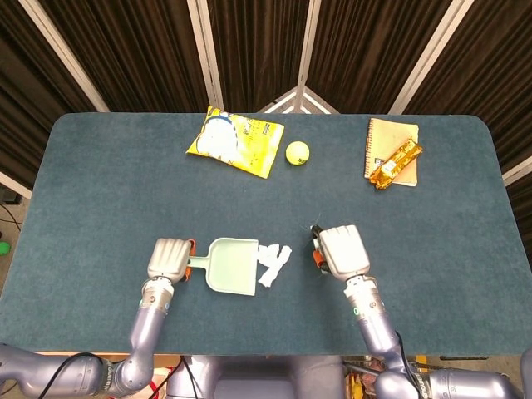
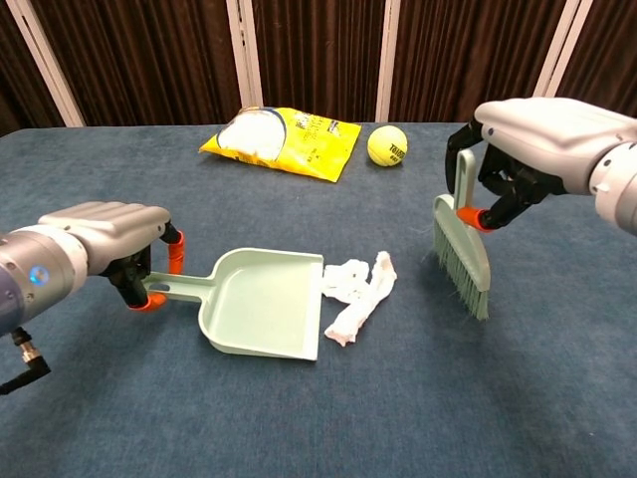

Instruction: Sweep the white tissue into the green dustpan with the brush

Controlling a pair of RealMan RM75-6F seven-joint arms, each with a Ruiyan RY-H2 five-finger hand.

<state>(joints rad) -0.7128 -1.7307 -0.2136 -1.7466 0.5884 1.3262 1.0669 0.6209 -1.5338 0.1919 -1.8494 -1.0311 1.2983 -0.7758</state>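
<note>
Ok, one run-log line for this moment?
left robot hand: holds dustpan | right robot hand: holds brush | tissue: at dustpan lip, unswept

The head view looks straight down from high above, taking in the whole dark blue felt-topped table (image 1: 100, 191) and the curtains behind. The chest view sits low at the near edge, facing forward across it, much closer. Both share the table's near-middle area.
</note>
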